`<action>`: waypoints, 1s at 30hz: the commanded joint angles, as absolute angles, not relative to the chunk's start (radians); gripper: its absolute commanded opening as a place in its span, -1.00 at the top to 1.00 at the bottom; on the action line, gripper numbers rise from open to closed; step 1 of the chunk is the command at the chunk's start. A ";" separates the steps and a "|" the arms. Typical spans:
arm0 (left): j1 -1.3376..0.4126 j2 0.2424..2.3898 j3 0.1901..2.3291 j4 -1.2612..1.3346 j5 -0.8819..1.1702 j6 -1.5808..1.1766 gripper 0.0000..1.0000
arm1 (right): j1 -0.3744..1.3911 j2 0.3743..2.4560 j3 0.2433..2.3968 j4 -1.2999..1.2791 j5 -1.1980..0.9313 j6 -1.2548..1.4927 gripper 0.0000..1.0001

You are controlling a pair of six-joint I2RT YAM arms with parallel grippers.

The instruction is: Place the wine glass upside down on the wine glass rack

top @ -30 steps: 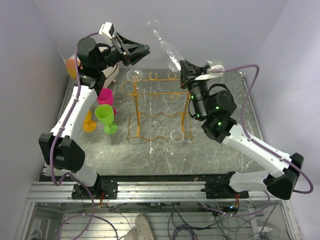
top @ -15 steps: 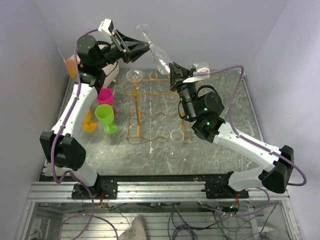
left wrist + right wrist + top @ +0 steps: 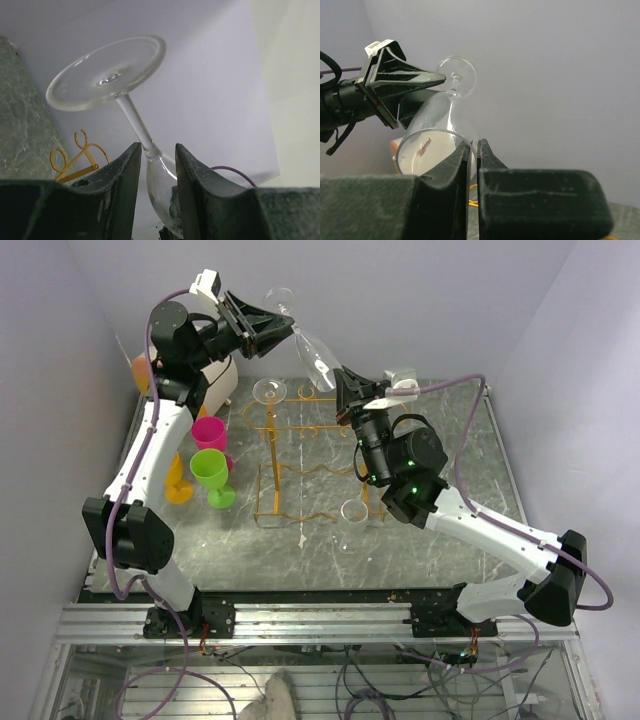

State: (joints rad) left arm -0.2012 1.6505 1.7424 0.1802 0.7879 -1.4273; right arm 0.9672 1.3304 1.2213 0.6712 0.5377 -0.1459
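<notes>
A clear wine glass [image 3: 318, 352] hangs in mid-air over the far edge of the table [image 3: 300, 560]. It is tilted, its foot raised toward the far-left corner, above the far end of the gold wire wine glass rack [image 3: 272, 455]. The right gripper [image 3: 345, 382] has its jaws pinched shut on the rim of the bowl. The left gripper [image 3: 291, 332] points in from the far-left corner, its jaws partly open on either side of the glass where stem meets bowl, with a gap showing beside the stem. The rack stands mid-table, with a second clear glass [image 3: 267, 390] at its far-left corner and a third clear glass [image 3: 352, 512] by its near-right leg. A pink goblet [image 3: 210, 430], a green goblet [image 3: 210, 472] and an orange goblet [image 3: 178, 488] cluster by the left edge.
</notes>
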 commanded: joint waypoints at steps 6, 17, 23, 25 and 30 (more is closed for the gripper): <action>-0.186 1.661 1.771 0.197 0.779 -1.415 0.31 | 1.002 1.314 1.249 0.705 0.535 -0.136 1.00; -0.184 1.655 1.775 0.189 0.771 -1.409 0.29 | 1.063 1.357 1.246 0.763 0.584 -0.187 1.00; -0.184 1.651 1.764 0.200 0.773 -1.425 0.41 | 1.116 1.425 1.263 0.855 0.701 -0.309 1.00; -0.183 1.652 1.764 0.193 0.770 -1.425 0.58 | 1.126 1.442 1.262 0.886 0.725 -0.339 1.00; -0.178 1.653 1.772 0.207 0.784 -1.407 0.86 | 1.132 1.449 1.254 0.895 0.731 -0.342 1.00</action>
State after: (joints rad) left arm -0.1810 1.6581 1.7535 0.1669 0.7727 -1.4506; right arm 1.1198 1.4555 1.2343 0.8345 0.7109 -0.3096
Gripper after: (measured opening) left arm 0.245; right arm 0.037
